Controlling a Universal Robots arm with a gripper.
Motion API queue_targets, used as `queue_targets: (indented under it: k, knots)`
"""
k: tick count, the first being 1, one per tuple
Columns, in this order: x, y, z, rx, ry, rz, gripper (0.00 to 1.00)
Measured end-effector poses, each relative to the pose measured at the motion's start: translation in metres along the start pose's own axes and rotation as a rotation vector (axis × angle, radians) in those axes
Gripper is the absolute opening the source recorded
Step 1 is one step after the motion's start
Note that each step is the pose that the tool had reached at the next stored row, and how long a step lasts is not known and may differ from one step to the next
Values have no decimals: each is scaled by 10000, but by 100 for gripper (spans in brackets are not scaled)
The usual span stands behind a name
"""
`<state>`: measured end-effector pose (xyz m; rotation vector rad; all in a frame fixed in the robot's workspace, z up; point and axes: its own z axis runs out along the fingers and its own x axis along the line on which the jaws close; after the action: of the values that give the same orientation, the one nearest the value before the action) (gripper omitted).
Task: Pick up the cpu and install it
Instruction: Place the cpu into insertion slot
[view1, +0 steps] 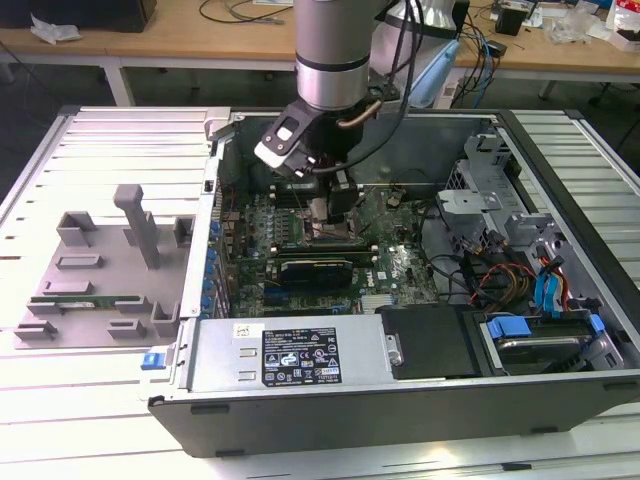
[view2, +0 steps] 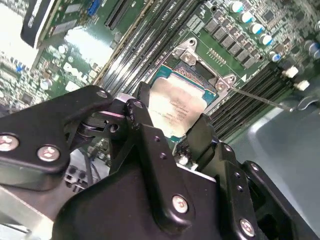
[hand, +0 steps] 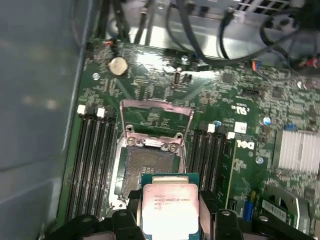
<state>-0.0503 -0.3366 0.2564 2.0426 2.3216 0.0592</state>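
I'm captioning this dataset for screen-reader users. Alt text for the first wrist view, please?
The tool grips the cpu by its edges near an open socket, its metal frame lifted, on a green motherboard. Memory slots flank the socket.

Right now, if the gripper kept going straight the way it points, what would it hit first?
Probably the open CPU socket just ahead; the cpu held in the gripper would reach it first. The gap is unclear.
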Motion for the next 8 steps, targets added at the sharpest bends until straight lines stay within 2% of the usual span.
queue_targets:
  k: [3, 4, 5, 6, 8]
  knots:
    - [0, 0, 6, 10, -61, 895, 54]
    - [2, -2, 25, 17, -143, 901, 54]
    - [36, 2, 49, 21, -184, 897, 54]
    - [81, 7, 63, 21, -185, 897, 54]
    - [92, 9, 107, 21, -191, 896, 54]
